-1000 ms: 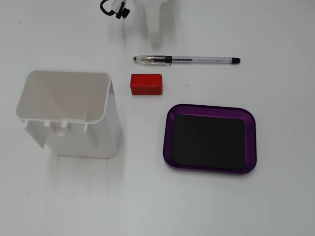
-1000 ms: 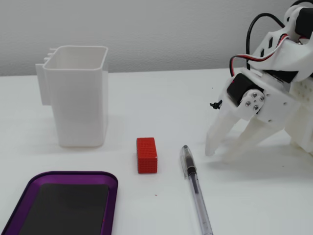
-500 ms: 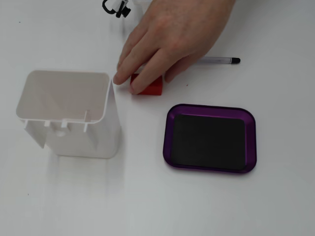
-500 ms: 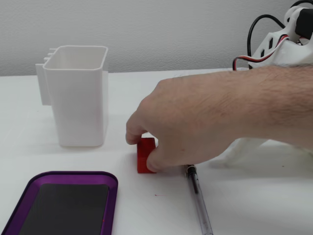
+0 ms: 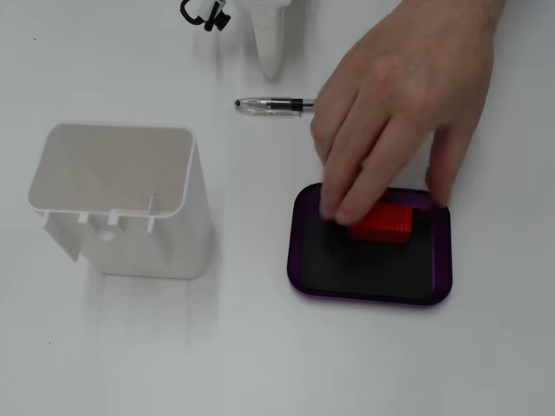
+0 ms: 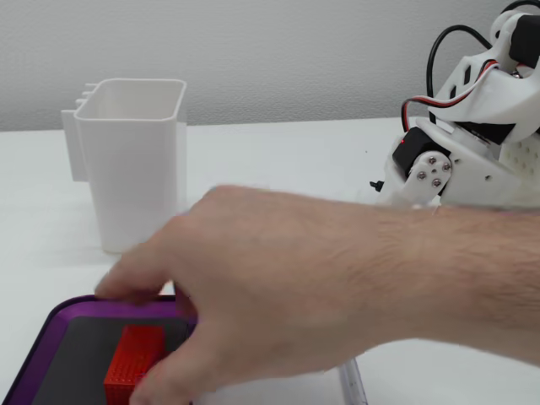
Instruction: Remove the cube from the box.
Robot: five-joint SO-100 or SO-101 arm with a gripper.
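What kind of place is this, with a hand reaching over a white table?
Probably a hobby or lab robot test bench: a small white 3D-printed arm with exposed wires, and props laid out for practice, a red cube in a purple tray, and a white container.

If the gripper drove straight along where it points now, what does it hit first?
Probably the pen: in the fixed view from above, the gripper tip points down at the table just short of it. Depth is unclear, and the hand hides the jaws in the other view.

A hobby workbench: plain white table (image 5: pixel 260 347) (3D-printed arm (image 6: pixel 472 143) with exposed wiring).
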